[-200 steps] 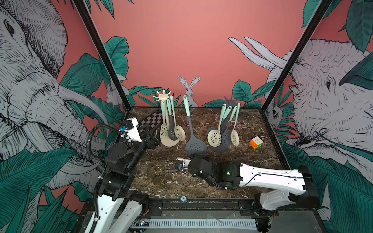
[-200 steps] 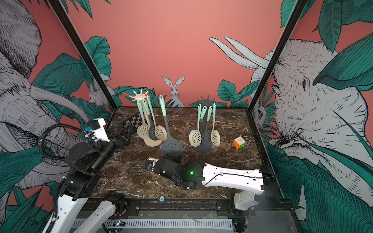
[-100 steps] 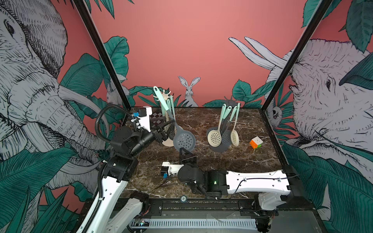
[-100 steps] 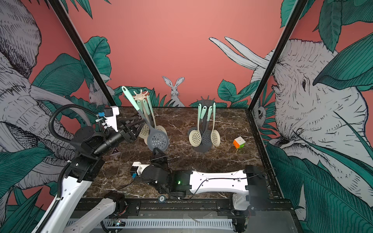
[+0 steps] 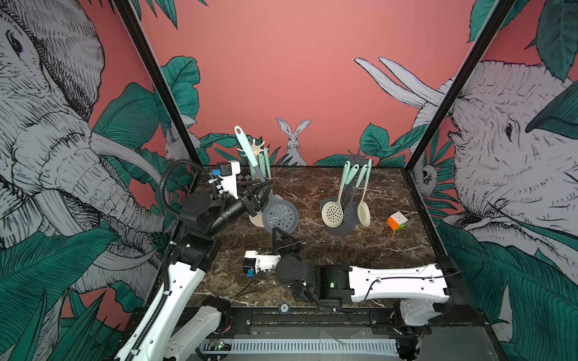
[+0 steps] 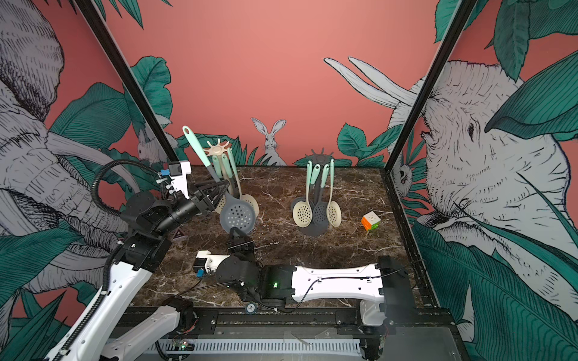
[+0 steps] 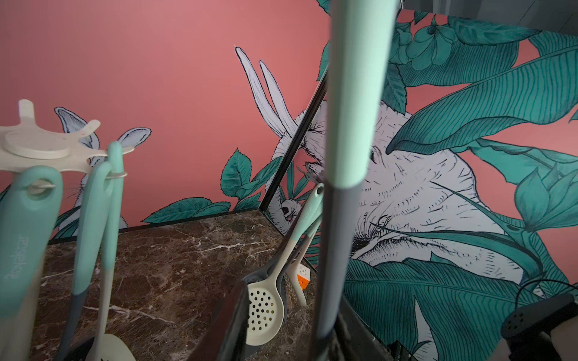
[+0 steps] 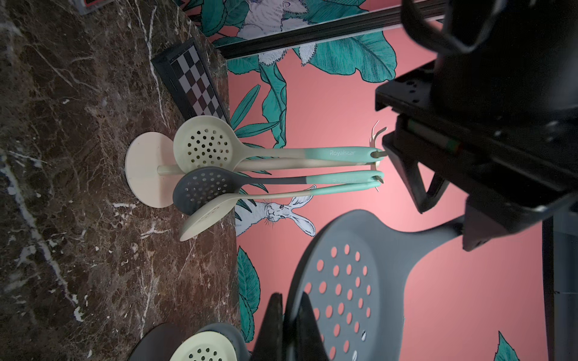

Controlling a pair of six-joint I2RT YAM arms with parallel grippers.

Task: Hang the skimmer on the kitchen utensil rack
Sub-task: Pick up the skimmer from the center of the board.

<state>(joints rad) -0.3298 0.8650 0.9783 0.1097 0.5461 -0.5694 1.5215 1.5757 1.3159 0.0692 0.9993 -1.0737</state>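
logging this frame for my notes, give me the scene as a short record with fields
held item: grey skimmer, mint handle, tilted in the air beside the cream rack
right claw: shut on the skimmer's bowl rim, from below
left claw: around the shaft, gap beside one finger, not yet closed
cream rack load: three skimmers visible, hanging
dark rack: several skimmers hanging
elsewhere: puzzle cube lying near the dark rack

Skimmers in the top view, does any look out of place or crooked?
Yes: the grey skimmer is on neither the beige rack nor the dark rack. It tilts in mid-air, right gripper pinching its bowl rim, left gripper around its neck. The other skimmers hang straight.
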